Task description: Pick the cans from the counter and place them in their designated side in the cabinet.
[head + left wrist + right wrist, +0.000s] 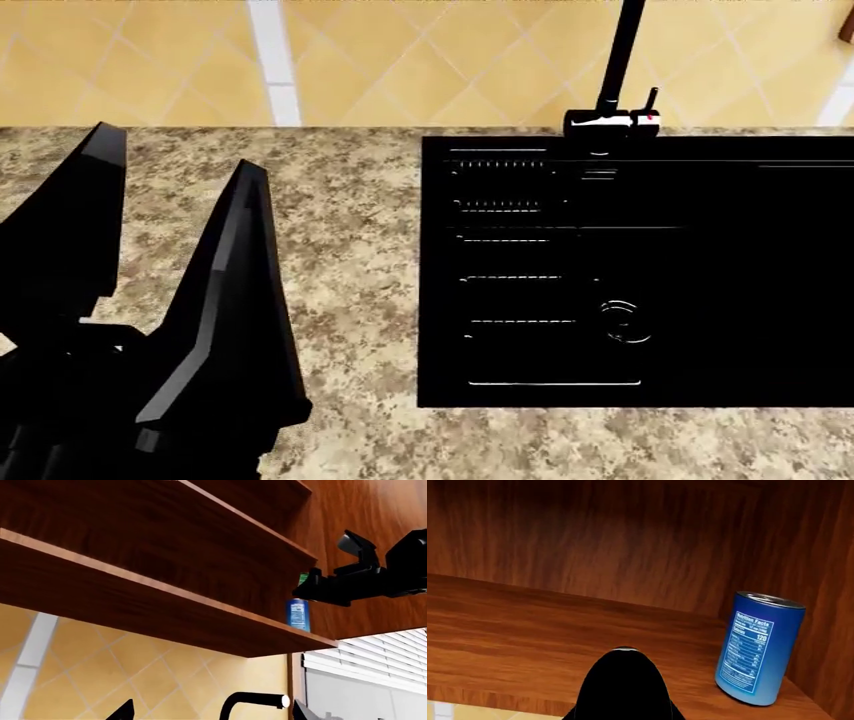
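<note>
1 blue can (pixel 758 647), "Nutrition Facts" legible, stands on the cabinet shelf (pixel 527 635); left claw (pixel 174 200) apart.

The cabinet's bottom shelf (pixel 547 630) of reddish-brown wood carries a blue can (pixel 757 650) standing upright close to the side wall, near the shelf's front edge. Below, the speckled granite counter (pixel 347 260) holds a black inset sink (pixel 694 280).

The robot's left gripper (pixel 174 250) shows two glossy black, blade-like fingers (pixel 220 300) tapering to narrow points from a blocky black base at seven o'clock. The right gripper (pixel 333 587) is a plain black shape with slender fingers; its wrist camera shows one rounded black tip (pixel 622 687)
</note>
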{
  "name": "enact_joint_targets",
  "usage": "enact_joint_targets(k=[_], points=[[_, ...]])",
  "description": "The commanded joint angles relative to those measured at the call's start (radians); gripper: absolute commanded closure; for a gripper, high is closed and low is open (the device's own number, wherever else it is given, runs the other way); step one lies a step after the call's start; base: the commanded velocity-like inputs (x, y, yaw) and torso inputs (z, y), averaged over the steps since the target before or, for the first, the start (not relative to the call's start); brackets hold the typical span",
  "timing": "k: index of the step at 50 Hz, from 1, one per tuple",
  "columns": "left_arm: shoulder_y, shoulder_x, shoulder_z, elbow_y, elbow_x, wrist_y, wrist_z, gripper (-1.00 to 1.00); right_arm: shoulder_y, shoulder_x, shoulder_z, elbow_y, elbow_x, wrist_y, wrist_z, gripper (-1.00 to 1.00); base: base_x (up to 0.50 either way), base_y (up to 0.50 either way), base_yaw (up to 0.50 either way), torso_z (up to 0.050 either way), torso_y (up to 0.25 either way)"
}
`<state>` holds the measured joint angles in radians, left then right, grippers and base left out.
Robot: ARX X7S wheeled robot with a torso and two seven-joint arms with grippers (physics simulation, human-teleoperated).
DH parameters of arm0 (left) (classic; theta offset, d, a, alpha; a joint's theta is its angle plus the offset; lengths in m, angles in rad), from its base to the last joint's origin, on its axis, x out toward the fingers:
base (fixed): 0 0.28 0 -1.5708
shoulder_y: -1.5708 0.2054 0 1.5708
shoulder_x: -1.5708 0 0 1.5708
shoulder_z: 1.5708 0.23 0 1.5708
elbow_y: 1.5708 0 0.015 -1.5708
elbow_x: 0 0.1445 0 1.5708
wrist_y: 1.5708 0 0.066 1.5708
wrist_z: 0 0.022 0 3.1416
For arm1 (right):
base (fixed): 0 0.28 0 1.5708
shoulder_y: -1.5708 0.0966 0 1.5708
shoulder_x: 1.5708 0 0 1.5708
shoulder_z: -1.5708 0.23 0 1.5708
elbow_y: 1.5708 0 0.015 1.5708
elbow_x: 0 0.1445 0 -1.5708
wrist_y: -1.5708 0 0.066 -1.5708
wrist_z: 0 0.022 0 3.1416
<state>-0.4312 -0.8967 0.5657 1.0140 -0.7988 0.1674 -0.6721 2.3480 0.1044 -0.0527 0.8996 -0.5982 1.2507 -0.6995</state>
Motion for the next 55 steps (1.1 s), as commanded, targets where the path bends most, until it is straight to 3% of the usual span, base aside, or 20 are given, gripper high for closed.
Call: enact_joint_targets(k=[1,42,51,52,55], points=[[0.000,-0.003,0.009,-0.007,0.006,0.012,0.001,-1.00,0.008,0.000,-0.006,-0.006,0.004,-0.006,-0.003,1.00,0.21,-0.07,0.00,0.000,0.000],[-0.012,-0.020,0.037,-0.004,0.017,0.036,-0.020,-1.00,0.008,0.000,-0.006,-0.006,0.004,-0.006,-0.003,1.00,0.24,-0.06,0.00,0.000,0.001],[-0.015,-0.022,0.044,-0.006,0.017,0.040,-0.020,-1.00,0.008,0.000,-0.006,-0.006,0.004,-0.006,-0.003,1.00,0.01,0.00,0.00,0.000,0.001],[-0.015,-0.022,0.045,-0.006,0.017,0.040,-0.020,-1.00,0.008,0.000,-0.006,-0.006,0.004,-0.006,-0.003,-1.00,0.00,0.00,0.00,0.000,0.000],[-0.016,-0.023,0.047,-0.005,0.017,0.039,-0.023,-1.00,0.008,0.000,-0.006,-0.006,0.004,-0.006,-0.003,-1.00,0.00,0.00,0.00,0.000,0.000]])
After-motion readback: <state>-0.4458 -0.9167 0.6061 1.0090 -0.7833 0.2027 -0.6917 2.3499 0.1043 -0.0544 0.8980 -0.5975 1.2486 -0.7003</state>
